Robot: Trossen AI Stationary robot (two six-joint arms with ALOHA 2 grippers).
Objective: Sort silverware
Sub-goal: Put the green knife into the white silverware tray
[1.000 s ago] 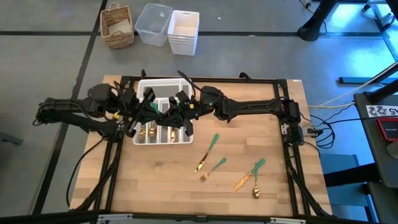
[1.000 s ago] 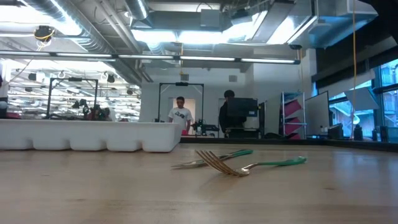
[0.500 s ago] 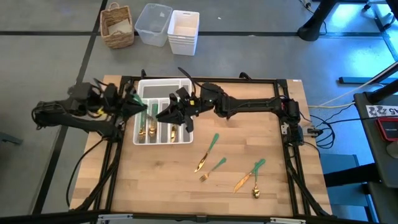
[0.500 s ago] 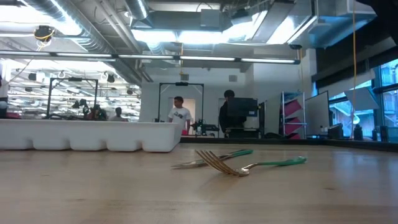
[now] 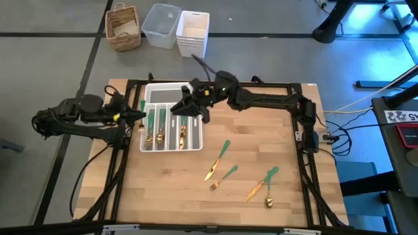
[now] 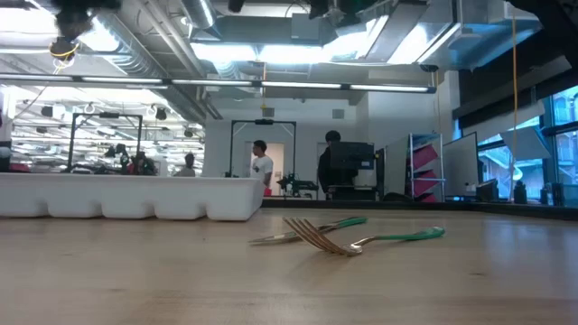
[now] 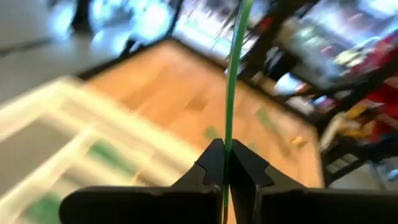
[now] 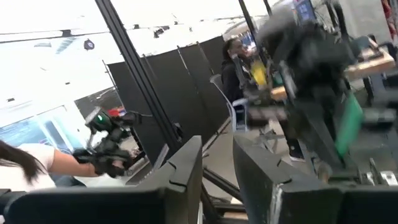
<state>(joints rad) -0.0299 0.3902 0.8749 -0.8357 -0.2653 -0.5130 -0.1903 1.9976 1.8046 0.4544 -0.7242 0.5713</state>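
Left end effector [image 5: 138, 112] sits at the left edge of the white tray [image 5: 194, 142], arm stretched in low from the left, pinched tight on a thin green handle [image 7: 232, 81]. Right end effector [image 5: 181, 109] hangs over the tray's back end, arm reaching across the worktop [image 5: 163, 189], fingers [image 8: 183, 163] parted, holding nothing. Sorted silverware [image 5: 162, 127] lies in the tray; four loose pieces [image 5: 225, 171] on the worktop to the right.

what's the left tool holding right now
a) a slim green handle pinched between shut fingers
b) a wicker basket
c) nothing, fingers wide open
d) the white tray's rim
a: in the left wrist view the left tool is shut on a thin green handle that runs up from between its fingers, with the white tray lying apart below it.
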